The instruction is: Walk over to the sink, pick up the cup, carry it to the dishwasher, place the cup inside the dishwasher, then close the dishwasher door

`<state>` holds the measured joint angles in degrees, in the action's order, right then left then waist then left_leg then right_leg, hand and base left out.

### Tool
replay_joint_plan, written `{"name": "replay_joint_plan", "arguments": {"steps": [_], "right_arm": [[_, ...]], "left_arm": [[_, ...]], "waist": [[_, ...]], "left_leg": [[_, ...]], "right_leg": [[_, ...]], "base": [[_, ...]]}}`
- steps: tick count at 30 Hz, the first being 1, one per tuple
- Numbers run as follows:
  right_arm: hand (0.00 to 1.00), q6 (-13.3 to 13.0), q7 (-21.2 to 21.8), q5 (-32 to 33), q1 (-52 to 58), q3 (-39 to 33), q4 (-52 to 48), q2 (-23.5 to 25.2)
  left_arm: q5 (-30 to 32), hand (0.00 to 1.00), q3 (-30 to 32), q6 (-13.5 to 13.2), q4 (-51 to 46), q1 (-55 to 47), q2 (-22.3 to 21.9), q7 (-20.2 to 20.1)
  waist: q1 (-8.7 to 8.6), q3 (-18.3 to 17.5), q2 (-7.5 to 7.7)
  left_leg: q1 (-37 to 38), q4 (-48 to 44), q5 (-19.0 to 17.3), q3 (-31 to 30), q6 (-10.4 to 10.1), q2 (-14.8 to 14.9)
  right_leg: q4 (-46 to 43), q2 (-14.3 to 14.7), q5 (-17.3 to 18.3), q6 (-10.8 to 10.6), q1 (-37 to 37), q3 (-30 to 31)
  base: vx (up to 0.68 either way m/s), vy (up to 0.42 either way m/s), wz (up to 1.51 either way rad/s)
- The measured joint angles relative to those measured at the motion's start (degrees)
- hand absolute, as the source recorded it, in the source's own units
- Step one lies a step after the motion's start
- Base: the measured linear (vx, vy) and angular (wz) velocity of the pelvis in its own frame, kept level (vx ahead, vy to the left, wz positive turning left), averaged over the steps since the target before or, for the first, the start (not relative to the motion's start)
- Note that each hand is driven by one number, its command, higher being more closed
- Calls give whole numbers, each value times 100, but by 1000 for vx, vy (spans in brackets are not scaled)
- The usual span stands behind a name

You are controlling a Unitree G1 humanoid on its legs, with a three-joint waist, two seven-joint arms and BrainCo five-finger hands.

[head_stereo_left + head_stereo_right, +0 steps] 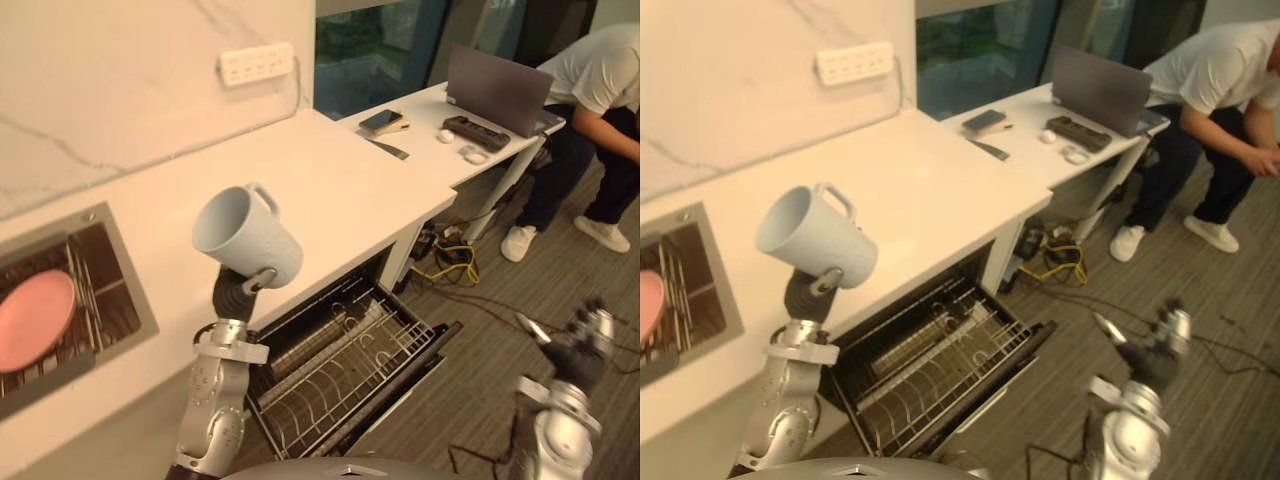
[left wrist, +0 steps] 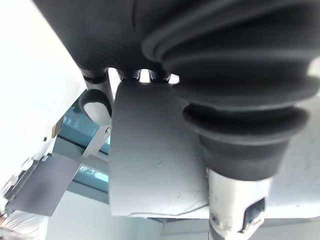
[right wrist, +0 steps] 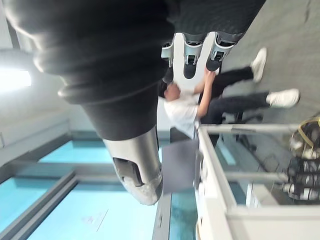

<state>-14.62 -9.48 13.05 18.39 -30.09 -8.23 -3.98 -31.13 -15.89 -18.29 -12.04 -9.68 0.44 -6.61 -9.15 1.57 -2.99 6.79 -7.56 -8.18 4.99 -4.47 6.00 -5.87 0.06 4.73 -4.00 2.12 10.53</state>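
The pickup looks done. The left robot hand point(image 1: 236, 293) is clasped round the pale blue cup point(image 1: 248, 232) and holds it tilted in the air left of centre, up and left of the open dishwasher point(image 1: 318, 303). The sink point(image 1: 128, 300) sits at the left edge, set into the worktop point(image 1: 340, 190).

Two steps remain: setting the cup in the wire rack point(image 1: 335, 375), which is pulled out at lower centre, and shutting the door point(image 1: 425, 367), which is folded down.

The right robot hand point(image 1: 583, 338) hangs slack and empty at lower right. The floor there is open. A person point(image 1: 600, 90) and loose cables point(image 1: 452, 262) lie further off towards the upper right.
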Motion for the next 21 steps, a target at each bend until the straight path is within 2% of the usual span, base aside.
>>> {"name": "replay_joint_plan", "arguments": {"steps": [1, 4, 5, 6, 8, 9, 10, 11, 12, 13, 14, 15, 17, 18, 19, 21], "right_arm": [[0, 40, 3, -1, 82, 14, -78, 5], [0, 127, 25, 0, 131, 64, -544, 146], [0, 127, 30, 0, 85, 64, -628, 148], [0, 107, 72, 7, -109, 63, -663, 116], [0, 104, 111, 85, -551, 88, -568, 125], [0, 95, 140, 137, -784, 201, -378, 112], [0, 92, 141, 135, -881, 261, -312, 112], [0, 94, 144, 134, -1010, 401, -168, 112], [0, 95, 149, 112, -1034, 541, -139, 108], [0, 95, 158, 58, -1048, 651, -138, 107], [0, 95, 197, -3, -1136, 878, -136, 104], [0, 101, 223, -2, -1283, 1098, -127, 103], [0, 106, 330, -2, -1505, 1224, -133, 73], [0, 128, 380, 2, -1691, 1352, -132, -59], [0, 186, 461, 8, -1750, 1380, -129, -195], [0, 318, 583, 9, -1774, 1403, -129, -458]], "left_arm": [[0, 100, -1, 115, -65, 46, -1, -4], [1, 100, 26, 221, -279, 88, 10, -70], [1, 100, 52, 227, -298, 88, 17, -104], [10, 100, 179, 232, -301, 88, 40, -120], [93, 100, 478, 234, -297, 123, 164, -47], [125, 100, 700, 215, -297, 149, 231, 15], [137, 100, 777, 192, -296, 178, 269, 21], [156, 100, 981, 171, -295, 195, 308, 62], [159, 100, 1082, 128, -295, 186, 305, 128], [161, 100, 1116, 108, -296, 186, 300, 155], [171, 100, 1130, 27, -307, 188, 308, 235], [215, 100, 1130, -32, -314, 211, 305, 295], [290, 100, 1126, -32, -314, 260, 291, 445], [335, 100, 1127, -16, -314, 305, 257, 569], [335, 100, 1127, 46, -301, 319, 193, 650], [336, 100, 1121, 111, -312, 323, 99, 738]], "waist": [[-19, -38, -79], [22, -41, -84], [61, -40, -82], [166, -18, -78], [247, 79, -117], [269, 171, -97], [287, 234, -113], [311, 284, 20], [414, 299, 34], [465, 290, 54], [546, 268, 122], [592, 234, 222], [680, 213, 273], [783, 238, 309], [815, 285, 228], [841, 333, 147]], "left_leg": [[60, -49, -50, 73, -29, -2], [168, -18, -156, 328, 42, -34], [176, -20, -210, 434, 50, -25], [227, -20, -331, 682, 76, 26], [342, -33, -490, 1022, 110, 123], [350, -27, -500, 1201, 138, 205], [309, -18, -524, 1263, 169, 216], [342, -30, -530, 1374, 180, 219], [341, -93, -530, 1439, 180, 253], [340, -165, -530, 1453, 180, 279], [277, -266, -530, 1458, 176, 293], [126, -385, -542, 1425, 136, 292], [-63, -430, -500, 1379, 51, 322], [-241, -502, -506, 1387, -22, 301], [-352, -618, -481, 1347, -58, 365], [-468, -779, -468, 1178, -87, 451]], "right_leg": [[-174, 19, 50, -76, -77, 103], [-396, 41, 85, -158, -308, 13], [-414, 54, 63, -193, -389, -144], [-440, 85, -26, -222, -522, -572], [-405, 163, -299, -146, -612, -1132], [-183, 194, -514, -68, -585, -1355], [-377, 151, -302, 200, -630, -1575], [-1139, -158, 181, 419, -709, -2073], [-1654, -459, 399, 334, -667, -2365], [-1754, -572, 406, 319, -601, -2415], [-1669, -721, 232, 250, -436, -2378], [-1191, -747, 40, 25, -276, -2274], [-333, -631, -83, -144, 4, -2327], [520, -579, -244, -297, 287, -2337], [712, -513, -390, -262, 340, -2379], [744, -423, -401, -236, 376, -2447]], "base": [[142, 31, -55], [65, 42, -49], [-16, 13, -102], [-57, -2, -97], [-131, -2, -109], [-160, -2, -84], [-153, 5, -53], [-97, 23, -36], [-75, 26, -29], [-26, -18, -27], [-27, -88, -15], [-39, -162, -12], [-52, -190, -13], [-59, -217, -14], [-71, -199, -7], [-81, -132, 17]]}}
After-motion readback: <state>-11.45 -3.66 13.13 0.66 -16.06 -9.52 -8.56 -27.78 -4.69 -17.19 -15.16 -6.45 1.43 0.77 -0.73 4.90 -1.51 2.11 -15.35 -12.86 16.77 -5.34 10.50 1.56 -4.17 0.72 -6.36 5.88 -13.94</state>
